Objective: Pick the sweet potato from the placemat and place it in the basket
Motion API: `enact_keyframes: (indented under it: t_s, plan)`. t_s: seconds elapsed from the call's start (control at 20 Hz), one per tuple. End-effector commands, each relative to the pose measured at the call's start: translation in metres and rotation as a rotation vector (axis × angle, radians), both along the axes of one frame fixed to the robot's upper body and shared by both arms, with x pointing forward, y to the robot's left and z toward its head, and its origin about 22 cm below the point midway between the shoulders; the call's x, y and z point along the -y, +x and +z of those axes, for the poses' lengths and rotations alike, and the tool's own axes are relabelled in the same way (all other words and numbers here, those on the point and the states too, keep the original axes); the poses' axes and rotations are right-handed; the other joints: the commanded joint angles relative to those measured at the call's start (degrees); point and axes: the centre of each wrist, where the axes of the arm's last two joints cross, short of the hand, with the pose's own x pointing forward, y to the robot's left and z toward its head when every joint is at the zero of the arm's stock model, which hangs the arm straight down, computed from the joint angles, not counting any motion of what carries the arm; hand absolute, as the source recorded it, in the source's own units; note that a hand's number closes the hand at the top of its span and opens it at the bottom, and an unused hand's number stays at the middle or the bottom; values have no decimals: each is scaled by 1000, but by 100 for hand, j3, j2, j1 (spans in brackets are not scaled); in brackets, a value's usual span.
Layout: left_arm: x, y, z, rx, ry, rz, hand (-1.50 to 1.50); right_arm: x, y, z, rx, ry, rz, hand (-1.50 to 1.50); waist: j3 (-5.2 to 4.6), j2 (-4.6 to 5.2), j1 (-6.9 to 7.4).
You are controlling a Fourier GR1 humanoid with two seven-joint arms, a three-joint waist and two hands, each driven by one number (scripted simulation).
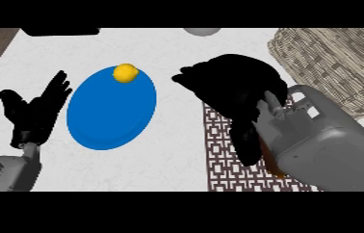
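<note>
Two hands over the counter.
Left hand rests open, far left; right hand covers most of the sweet potato over the placemat, lower right; can't tell its hold.

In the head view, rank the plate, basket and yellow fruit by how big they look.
1. The plate and the basket: about alike; the basket runs off the edge, so unsure.
2. The yellow fruit: smallest.

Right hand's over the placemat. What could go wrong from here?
1. The right hand hides most of the sweet potato, so the grasp can't be checked.
2. The basket stands close beyond the placemat; the lift across could clip its wall.
</note>
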Motion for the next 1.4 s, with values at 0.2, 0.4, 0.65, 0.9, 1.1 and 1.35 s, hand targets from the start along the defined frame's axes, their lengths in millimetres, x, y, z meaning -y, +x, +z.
enact_keyframes:
  t_s: [0.2,0.4,0.65,0.9,1.1,1.35]
  plan:
    - [4,1,3,6,-9,-18,0,55,-36,-15,16,-66,-86,-150,9,48,84]
    - [1,5,10,5,1,-28,0,75,-48,-45,40,-29,-97,-150,17,84,141]
    - [9,19,1,11,0,-21,0,80,-61,-77,69,22,-112,-150,17,104,136]
    - [-7,5,16,22,-8,-51,0,86,-63,-120,37,135,-142,-150,21,88,196]
    - [4,1,-3,10,11,-44,0,82,-48,-156,28,21,-147,-150,11,83,198]
    - [18,7,9,16,-4,-40,0,117,-12,-178,2,-63,-187,-150,12,88,215]
